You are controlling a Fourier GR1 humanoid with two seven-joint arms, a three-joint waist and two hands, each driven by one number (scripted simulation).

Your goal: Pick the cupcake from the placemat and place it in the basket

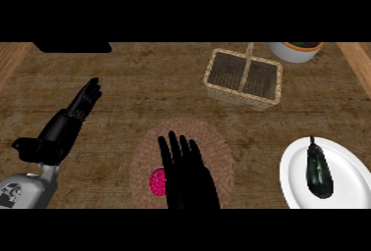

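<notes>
brown counter [130,73] bears one placemat [221,142], one cupcake [157,182], one basket [243,78]; right hand [187,171] and left hand [72,120] flat-fingered, empty.

We see a white plate [340,162] at the counter's [145,78] right edge carrying a dark eggplant [319,171] (lying lengthwise), and a white pot [293,53] by the far right corner.

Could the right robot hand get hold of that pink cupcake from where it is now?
Probably yes. The right robot hand hovers open over the placemat, right beside the cupcake, and nothing stands between them.
</notes>
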